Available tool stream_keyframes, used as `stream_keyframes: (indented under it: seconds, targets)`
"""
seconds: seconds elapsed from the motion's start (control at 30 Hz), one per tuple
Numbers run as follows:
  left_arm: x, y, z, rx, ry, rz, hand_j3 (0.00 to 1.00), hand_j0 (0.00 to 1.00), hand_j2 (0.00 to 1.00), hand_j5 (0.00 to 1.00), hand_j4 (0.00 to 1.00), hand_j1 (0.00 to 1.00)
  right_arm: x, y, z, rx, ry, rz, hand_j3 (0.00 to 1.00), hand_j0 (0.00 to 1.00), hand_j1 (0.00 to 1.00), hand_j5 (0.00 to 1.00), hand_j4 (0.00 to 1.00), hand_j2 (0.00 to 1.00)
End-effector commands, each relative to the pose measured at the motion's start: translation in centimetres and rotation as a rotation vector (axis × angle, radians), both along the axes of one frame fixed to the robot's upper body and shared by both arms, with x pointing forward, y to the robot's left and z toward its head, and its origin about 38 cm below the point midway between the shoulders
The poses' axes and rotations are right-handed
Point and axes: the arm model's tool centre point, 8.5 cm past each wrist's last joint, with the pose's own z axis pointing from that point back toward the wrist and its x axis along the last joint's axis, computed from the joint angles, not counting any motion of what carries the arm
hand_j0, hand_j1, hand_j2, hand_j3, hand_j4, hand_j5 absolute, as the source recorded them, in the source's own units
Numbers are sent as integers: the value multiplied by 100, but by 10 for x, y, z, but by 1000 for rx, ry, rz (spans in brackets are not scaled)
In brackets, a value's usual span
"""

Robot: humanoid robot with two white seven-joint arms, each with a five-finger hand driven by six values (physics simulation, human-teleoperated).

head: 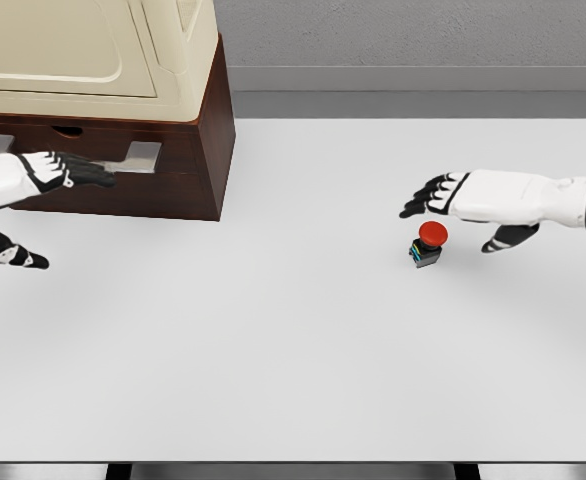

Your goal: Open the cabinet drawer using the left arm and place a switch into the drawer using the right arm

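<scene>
Right hand (pixel 443 195) open, hovering just above red switch (pixel 429 243), holding nothing.

white table (pixel 303 350) carries dark wooden cabinet (pixel 198 150) at back left, red-button switch (pixel 429 245) right of centre.

head camera, looking down, table (pixel 303 380) ahead

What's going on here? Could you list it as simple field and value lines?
surface: white table
cabinet: dark wood cabinet at the table's far left, cream appliance on top
drawer: drawer front at the cabinet's face, not visibly pulled out
left hand: left hand reaching to the drawer front, fingers extended
switch: red-button switch on the table, right of centre
right hand: right hand open, just above the switch, not grasping
</scene>
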Motion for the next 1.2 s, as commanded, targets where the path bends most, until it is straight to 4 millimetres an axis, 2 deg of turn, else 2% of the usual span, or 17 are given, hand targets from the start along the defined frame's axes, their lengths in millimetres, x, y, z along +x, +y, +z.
stream_keyframes:
  seconds: [0.0,0.07,0.13,0.17,0.43,1.07,1.17]
  targets:
    - [-1,-2,-1,-29,27,-4,100,100,100,100,100,100,3,-1,-8,2,19,-13,100,100,100,100,100,100]
    - [3,1,2,-24,40,39,100,100,100,100,100,100,5,-2,-10,5,25,-21,100,100,100,100,100,100]
    - [14,10,1,1,87,173,99,99,99,99,99,99,8,2,-7,12,16,-18,100,100,100,100,100,100]
    - [18,12,3,-11,107,214,99,99,99,99,99,99,7,6,-12,8,27,-6,100,100,100,100,100,100]
    - [23,15,-2,-47,168,290,98,98,98,98,98,98,6,19,-23,-15,50,30,100,100,100,100,100,100]
    - [33,19,-17,-17,187,373,98,98,98,98,98,98,11,19,-25,-16,50,20,100,100,100,100,100,100]
    - [35,18,-21,-10,181,375,98,98,98,98,98,98,12,15,-32,-24,69,6,100,100,100,100,100,100]
